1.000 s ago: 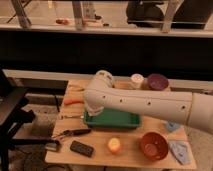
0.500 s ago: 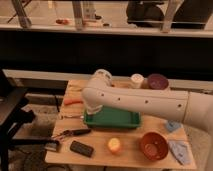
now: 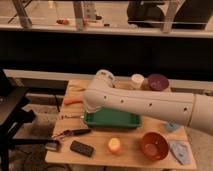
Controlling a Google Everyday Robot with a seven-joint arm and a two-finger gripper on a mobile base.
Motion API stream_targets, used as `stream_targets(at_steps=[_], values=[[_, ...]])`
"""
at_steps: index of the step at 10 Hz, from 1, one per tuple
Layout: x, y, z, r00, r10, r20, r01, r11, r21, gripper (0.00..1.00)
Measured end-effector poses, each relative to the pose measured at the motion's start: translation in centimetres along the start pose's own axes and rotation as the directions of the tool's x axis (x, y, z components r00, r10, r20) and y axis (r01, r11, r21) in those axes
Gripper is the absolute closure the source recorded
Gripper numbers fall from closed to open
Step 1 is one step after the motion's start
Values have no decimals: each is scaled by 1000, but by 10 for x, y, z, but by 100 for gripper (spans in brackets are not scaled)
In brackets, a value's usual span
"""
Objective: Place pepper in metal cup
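Note:
The pepper (image 3: 70, 100) is slender and orange-red and lies on the left part of the wooden table (image 3: 125, 159), just left of my white arm (image 3: 140, 104). A small silver-grey object (image 3: 52, 146) sits at the table's front left corner; I cannot tell whether it is the metal cup. My gripper is hidden behind the arm, whose bent end hangs over the left end of the green tray (image 3: 113, 120), close to the pepper.
A white cup (image 3: 136, 80) and a purple bowl (image 3: 158, 81) stand at the back. A red-brown bowl (image 3: 153, 145), a round yellow-red fruit (image 3: 114, 145), a black flat object (image 3: 81, 148), a dark-handled tool (image 3: 70, 133) and a blue cloth (image 3: 180, 152) lie along the front.

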Motion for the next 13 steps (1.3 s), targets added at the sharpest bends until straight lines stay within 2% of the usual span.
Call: stream_targets(at_steps=[2, 3, 4, 9, 13], values=[[-3, 1, 0, 1000, -2, 0, 2, 1000, -4, 21], [-1, 2, 1, 1000, 6, 2, -6, 1000, -8, 20], [-1, 1, 2, 1000, 14, 23, -14, 1000, -14, 20], [-3, -3, 4, 998, 29, 64, -28, 999, -24, 20], [-14, -23, 16, 990, 30, 136, -24, 999, -48, 20]])
